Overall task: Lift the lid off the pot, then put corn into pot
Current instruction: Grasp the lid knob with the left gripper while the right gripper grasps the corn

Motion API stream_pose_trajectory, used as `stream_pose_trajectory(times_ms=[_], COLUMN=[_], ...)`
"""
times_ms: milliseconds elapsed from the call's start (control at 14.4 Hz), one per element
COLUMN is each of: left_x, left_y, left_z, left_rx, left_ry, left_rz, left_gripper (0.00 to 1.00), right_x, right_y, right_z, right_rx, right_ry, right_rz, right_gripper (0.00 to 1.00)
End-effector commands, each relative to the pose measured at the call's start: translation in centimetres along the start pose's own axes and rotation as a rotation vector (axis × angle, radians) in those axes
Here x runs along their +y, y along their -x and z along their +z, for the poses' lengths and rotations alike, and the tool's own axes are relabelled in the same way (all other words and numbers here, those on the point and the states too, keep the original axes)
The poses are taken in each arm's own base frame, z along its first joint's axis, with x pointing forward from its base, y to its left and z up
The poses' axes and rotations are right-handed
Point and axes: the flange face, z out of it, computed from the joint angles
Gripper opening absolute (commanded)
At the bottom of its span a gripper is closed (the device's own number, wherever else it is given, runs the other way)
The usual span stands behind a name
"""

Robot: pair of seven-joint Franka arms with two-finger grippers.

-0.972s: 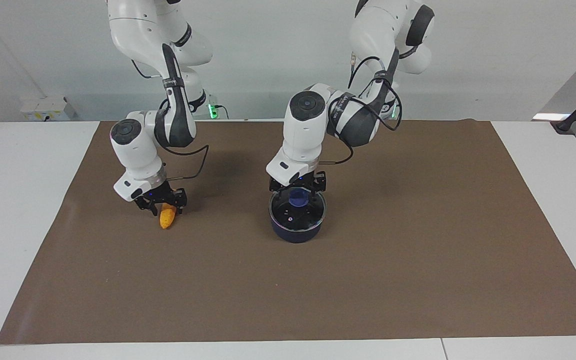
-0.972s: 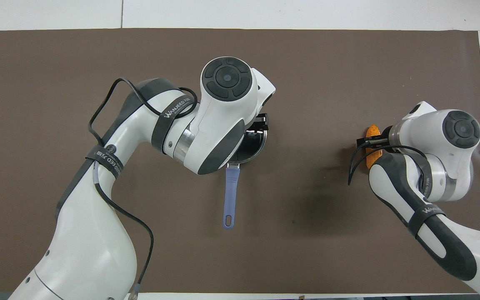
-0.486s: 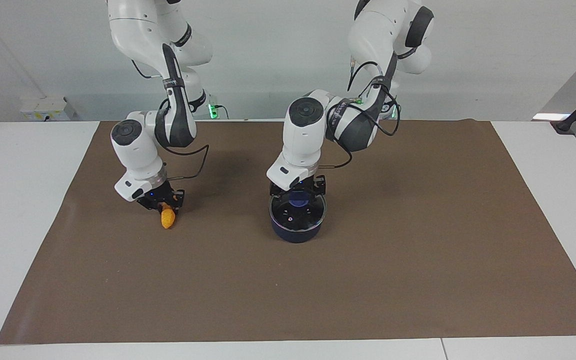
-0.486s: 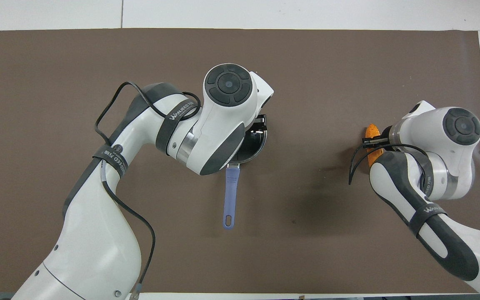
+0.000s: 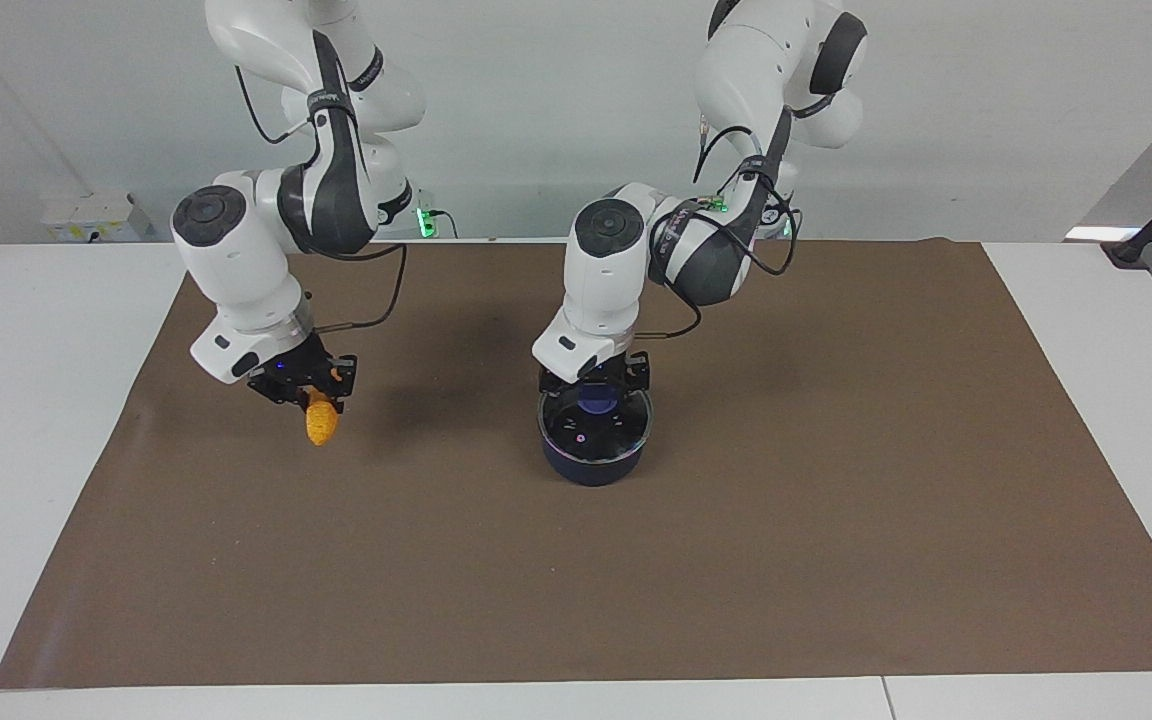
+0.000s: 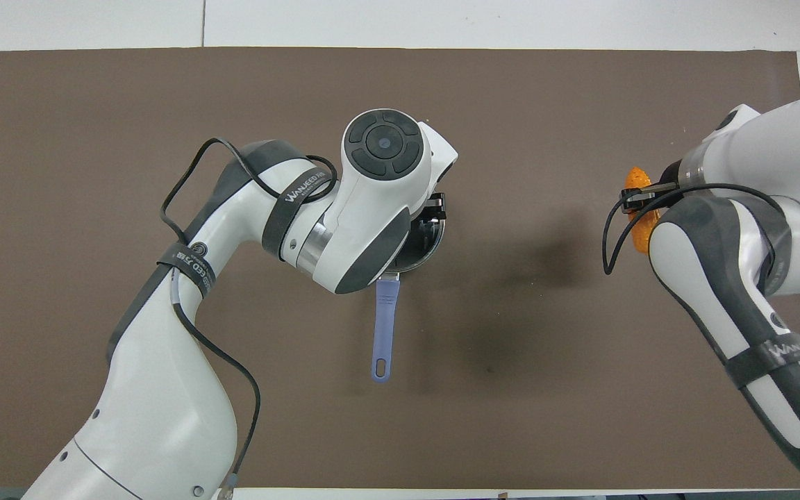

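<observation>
The dark navy pot [image 5: 593,466] stands mid-mat with the glass lid [image 5: 596,425] on it. Its blue-purple handle [image 6: 385,326] points toward the robots. My left gripper [image 5: 596,388] is down over the lid, its fingers open on either side of the blue-purple knob [image 5: 596,398]. In the overhead view my left wrist hides most of the lid [image 6: 429,239]. My right gripper [image 5: 308,392] is shut on the orange-yellow corn [image 5: 320,423] and holds it, roughly level, above the mat toward the right arm's end. The corn also shows in the overhead view [image 6: 638,222].
A brown mat [image 5: 836,520] covers most of the white table [image 5: 16,420]. A black stand's foot [image 5: 1131,250] sits at the table corner near the left arm's base.
My right gripper has lifted the corn off the mat and carried it a little toward the right arm's end. My left gripper has settled slightly lower over the lid's knob.
</observation>
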Motion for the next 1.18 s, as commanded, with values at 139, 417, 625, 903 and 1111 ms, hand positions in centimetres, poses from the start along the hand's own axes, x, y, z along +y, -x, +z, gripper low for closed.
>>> stream_pose_trajectory(times_ms=[139, 417, 625, 903, 1111], left_x=[-0.4, -0.7, -0.7, -0.7, -1.2], left_y=[0.5, 0.6, 0.6, 0.6, 0.5], left_z=[-0.8, -1.0, -0.9, -1.3, -1.8], left_rx=[0.002, -0.008, -0.012, -0.009, -0.01], left_ry=[-0.028, -0.032, -0.032, -0.026, -0.027], left_rz=[-0.01, -0.014, -0.015, -0.018, -0.021], left_gripper=[0.98, 0.8, 0.64, 0.4, 0.33], right_x=[-1.7, -5.3, -7.6, -10.5, -10.7], right_y=[-1.7, -1.6, -1.5, -1.4, -1.4], right_z=[-6.5, -11.3, -14.5, -14.3, -14.4], right_rx=[-0.023, -0.022, -0.017, -0.012, -0.005], right_ry=[-0.048, -0.052, -0.053, -0.053, -0.054], right_rz=[0.013, 0.017, 0.024, 0.034, 0.037], right_gripper=[0.0, 0.0, 0.0, 0.0, 0.0])
